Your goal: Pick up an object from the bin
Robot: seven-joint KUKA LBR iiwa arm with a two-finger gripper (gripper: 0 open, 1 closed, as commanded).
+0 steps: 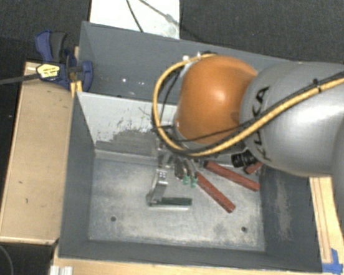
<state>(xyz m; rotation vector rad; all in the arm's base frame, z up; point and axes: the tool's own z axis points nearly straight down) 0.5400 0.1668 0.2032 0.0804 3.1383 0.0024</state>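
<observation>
My gripper [160, 182] reaches down under the orange dome to the middle of the bin floor. Its lower end stands at the left end of a short dark bar with a silvery edge [175, 202], which lies flat on the floor. I cannot make out whether the bar is gripped. Just to the right lies a long reddish-brown strip [218, 194], pointing down and to the right. A second reddish-brown strip [235, 176] lies behind it, partly hidden by the arm. A small green piece [189, 181] shows beside the gripper.
The arm and its dome cover the back right of the bin. The left and front parts of the floor show bare, scuffed metal, with the bin's sloping walls all around.
</observation>
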